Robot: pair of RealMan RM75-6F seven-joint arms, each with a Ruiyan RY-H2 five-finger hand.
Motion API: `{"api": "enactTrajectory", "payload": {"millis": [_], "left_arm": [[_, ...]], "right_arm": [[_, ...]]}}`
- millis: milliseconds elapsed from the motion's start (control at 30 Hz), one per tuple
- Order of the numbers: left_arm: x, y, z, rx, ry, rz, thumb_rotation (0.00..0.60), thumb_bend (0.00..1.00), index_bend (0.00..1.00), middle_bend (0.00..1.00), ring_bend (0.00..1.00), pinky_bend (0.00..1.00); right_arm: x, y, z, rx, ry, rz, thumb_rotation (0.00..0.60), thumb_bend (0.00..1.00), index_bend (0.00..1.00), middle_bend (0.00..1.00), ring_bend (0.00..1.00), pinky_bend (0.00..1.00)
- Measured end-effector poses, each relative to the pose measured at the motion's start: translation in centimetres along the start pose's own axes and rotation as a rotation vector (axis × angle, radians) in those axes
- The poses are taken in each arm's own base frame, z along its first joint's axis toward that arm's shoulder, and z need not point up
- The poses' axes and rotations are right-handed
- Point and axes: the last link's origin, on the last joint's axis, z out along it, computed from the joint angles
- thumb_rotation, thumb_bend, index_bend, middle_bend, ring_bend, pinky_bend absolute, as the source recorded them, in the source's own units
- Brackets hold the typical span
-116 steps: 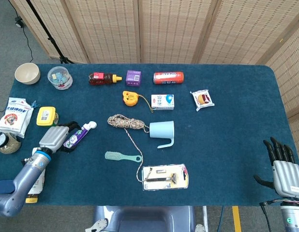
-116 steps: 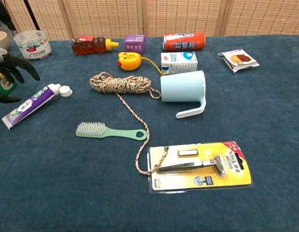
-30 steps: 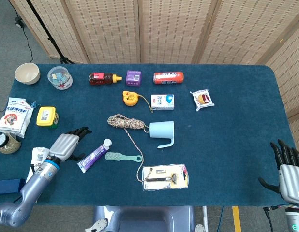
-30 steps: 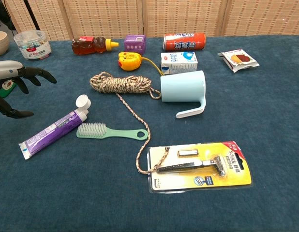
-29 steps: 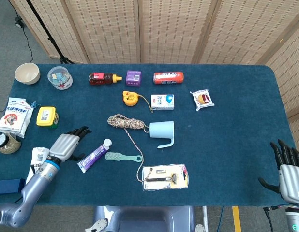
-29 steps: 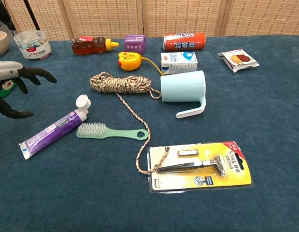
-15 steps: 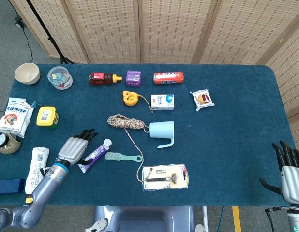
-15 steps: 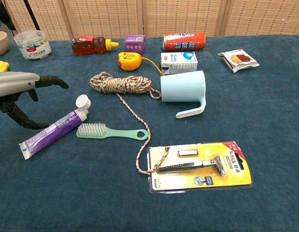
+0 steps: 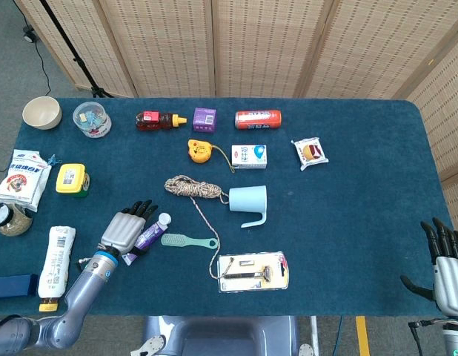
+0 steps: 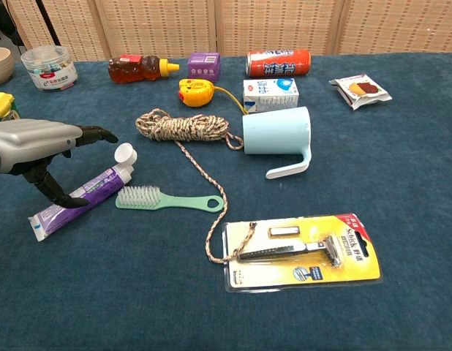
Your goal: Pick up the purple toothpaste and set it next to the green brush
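Purple toothpaste lies flat on tabletop, long axis diagonal, white cap toward far right, crimped end toward near left. Sits just beside green brush, cap end near bristles. Left hand hovers over tube's middle, fingers apart, holding nothing; thumb tip close to tube, contact unclear. In head view hand covers only a small part of tube. Right hand cut off at frame edge, fingers spread, empty.

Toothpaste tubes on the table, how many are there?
2. The purple toothpaste lies beside the green brush, under the left hand. A white tube lies near the table's left edge. Others could be hidden.
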Motion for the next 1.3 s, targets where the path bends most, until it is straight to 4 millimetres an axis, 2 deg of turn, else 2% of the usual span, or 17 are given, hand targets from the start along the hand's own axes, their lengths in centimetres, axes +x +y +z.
{"api": "enactTrajectory", "payload": {"millis": [267,800,967,1067,1167,1300], "left_arm": [[-0.4,-0.3,0.8,0.041,-0.001,0.025,0.504,0.23,0.01,0.00,0.00,0.22],[1.1,-4.0,3.3,0.170,0.022,0.037,0.503,0.23,0.02,0.00,0.00,0.22],[1.7,-4.3,3.3,0.154,0.039,0.016,0.505,0.23,0.08,0.00,0.00,0.21],[2.1,-4.2,3.0,0.114,0.057,0.015,0.513,0.23,0.15,0.04,0.05,0.21],[2.3,-4.0,2.7,0.060,0.072,0.010,0.551,0.23,0.23,0.09,0.12,0.21],[2.3,-3.9,2.3,-0.012,0.073,0.009,0.595,0.23,0.28,0.12,0.15,0.21]], "right_arm": [[0.0,0.0,-0.2,-0.002,-0.002,0.006,0.600,0.16,0.00,0.00,0.00,0.00],[0.1,-0.5,-0.3,0.002,0.001,0.004,0.600,0.16,0.00,0.00,0.00,0.00],[0.1,-0.5,-0.4,0.002,0.005,0.003,0.600,0.16,0.00,0.00,0.00,0.00],[0.1,-0.6,-0.4,0.005,0.004,0.003,0.600,0.16,0.00,0.00,0.00,0.00],[0.1,-0.6,-0.4,0.008,0.005,0.005,0.600,0.16,0.00,0.00,0.00,0.00],[0.2,-0.5,-0.4,0.008,0.008,0.005,0.600,0.16,0.00,0.00,0.00,0.00]]}}
